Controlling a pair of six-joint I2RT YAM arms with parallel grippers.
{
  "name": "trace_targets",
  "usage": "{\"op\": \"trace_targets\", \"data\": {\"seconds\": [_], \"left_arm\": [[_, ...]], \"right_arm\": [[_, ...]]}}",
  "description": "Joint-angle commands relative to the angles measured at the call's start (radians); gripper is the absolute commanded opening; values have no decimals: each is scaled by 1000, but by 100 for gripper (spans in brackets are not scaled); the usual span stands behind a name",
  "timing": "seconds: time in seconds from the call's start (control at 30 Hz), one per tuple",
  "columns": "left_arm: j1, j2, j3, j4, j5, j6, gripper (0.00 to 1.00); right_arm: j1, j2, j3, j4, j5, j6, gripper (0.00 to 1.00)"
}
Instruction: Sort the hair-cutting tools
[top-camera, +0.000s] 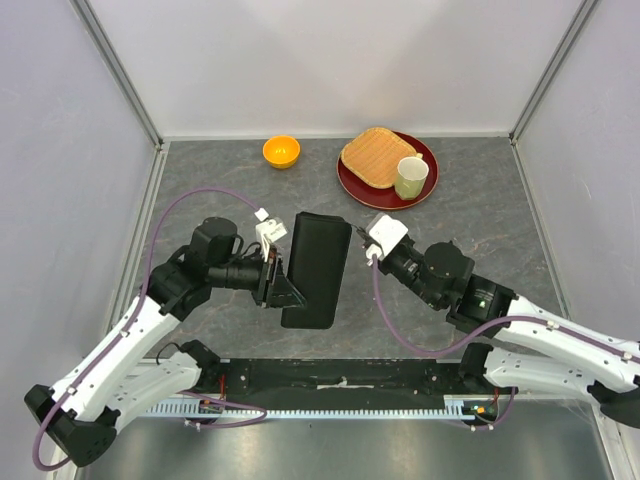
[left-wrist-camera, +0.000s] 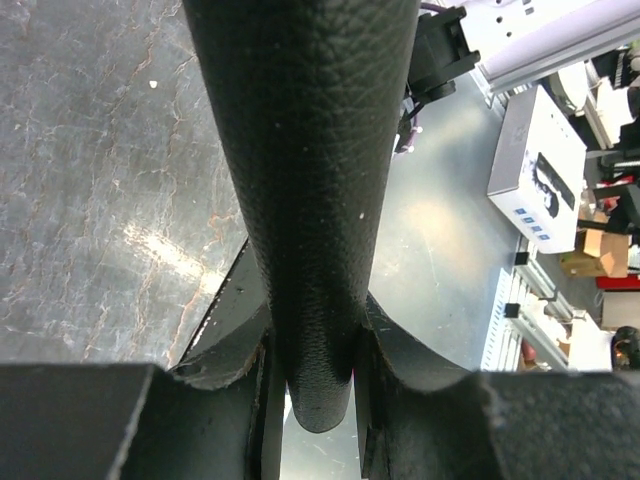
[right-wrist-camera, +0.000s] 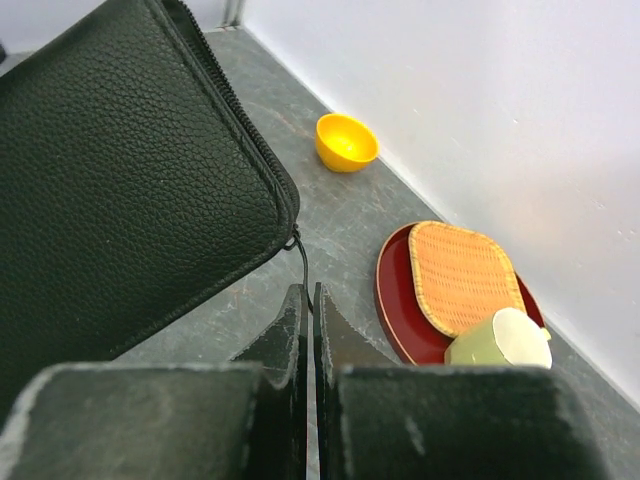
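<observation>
Black grained zip case in left gripper, pull in right gripper

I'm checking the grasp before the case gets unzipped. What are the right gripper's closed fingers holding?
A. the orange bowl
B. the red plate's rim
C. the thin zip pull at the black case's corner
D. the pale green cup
C: in the right wrist view the zip pull runs from the corner of the black case straight into the shut right gripper.
</observation>
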Motion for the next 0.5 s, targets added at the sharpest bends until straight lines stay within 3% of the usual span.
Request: {"op": "trace_targets", "data": {"seconds": [0.0, 0.47], "left_arm": [[-3, -39, -7, -135, 53, 110, 2], [-36, -26, -18, -145, 117, 159, 2]], "right_arm": [[-56, -60, 129, -74, -24, -51, 0], [-58, 78, 415, -273, -174, -265, 0]]}}
